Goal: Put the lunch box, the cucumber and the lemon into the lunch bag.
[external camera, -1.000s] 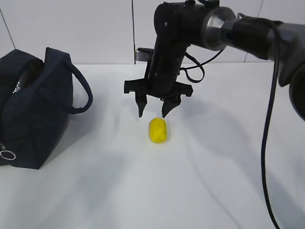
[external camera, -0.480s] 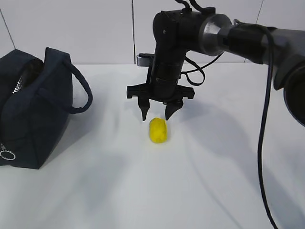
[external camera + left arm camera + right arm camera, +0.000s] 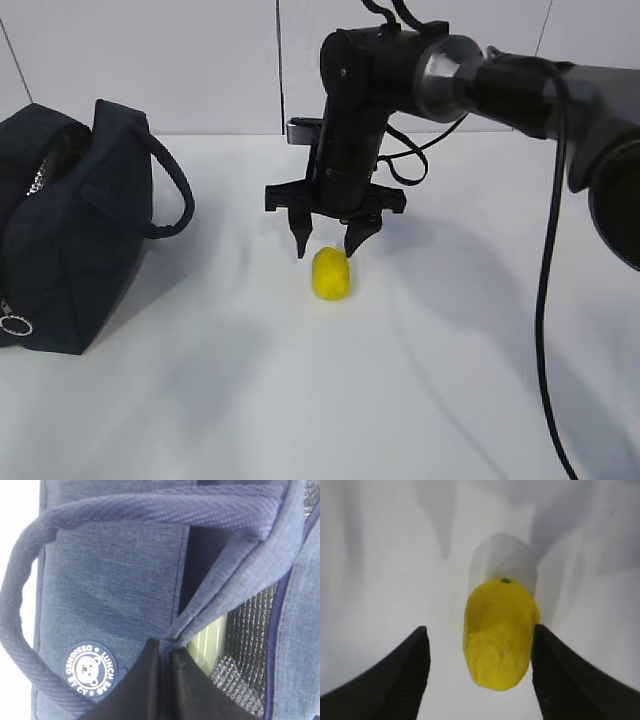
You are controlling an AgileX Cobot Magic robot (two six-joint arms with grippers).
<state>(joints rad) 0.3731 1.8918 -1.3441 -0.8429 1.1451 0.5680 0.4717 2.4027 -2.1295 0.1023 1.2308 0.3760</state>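
The lemon point(image 3: 331, 274) lay mid-table, right of the lunch bag point(image 3: 75, 230), below the right gripper point(image 3: 326, 245) with fingers apart; small, firm, rounded, likely prone to roll, best pinched across its middle.

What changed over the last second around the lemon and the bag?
The right end effector came down toward the lemon, open, fingertips now either side of its top, not gripping. The lemon and the lunch bag stayed put.
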